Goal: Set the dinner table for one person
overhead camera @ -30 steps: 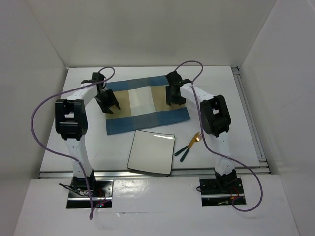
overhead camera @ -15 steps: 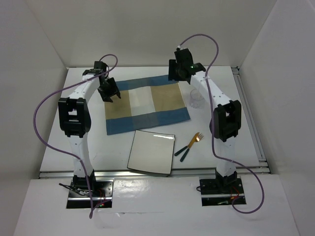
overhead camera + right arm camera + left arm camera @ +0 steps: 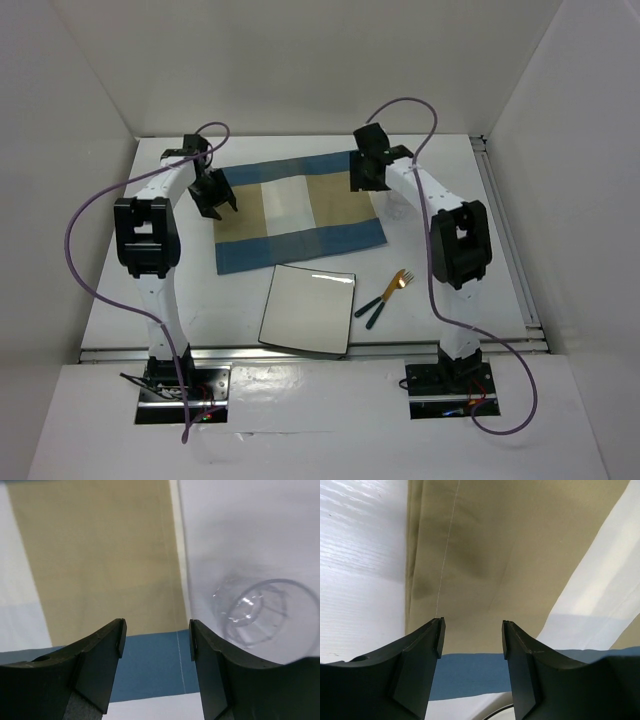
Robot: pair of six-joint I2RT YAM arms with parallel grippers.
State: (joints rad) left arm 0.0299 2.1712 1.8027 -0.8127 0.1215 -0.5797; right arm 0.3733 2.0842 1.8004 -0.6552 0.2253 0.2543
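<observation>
The white dinner table [image 3: 230,300] carries a blue, tan and white cloth placemat [image 3: 300,212] at its middle. A square white plate [image 3: 308,310] lies just in front of the mat. My left gripper [image 3: 212,195] is open and empty over the mat's left edge. In the left wrist view the gripper [image 3: 472,632] hangs above the tan panel [image 3: 510,555]. My right gripper [image 3: 365,172] is open and empty over the mat's far right corner. In the right wrist view the gripper [image 3: 156,632] hangs beside a clear glass [image 3: 255,612], which stands on the table just right of the mat.
A fork [image 3: 392,288] with a green handle and a second green-handled utensil [image 3: 375,312] lie to the right of the plate. White walls enclose the table on three sides. A metal rail [image 3: 505,240] runs along the right edge.
Both grippers have stayed near the mat's edges. The right arm rose high, then came partway down over the far right corner and now hangs beside the glass.
</observation>
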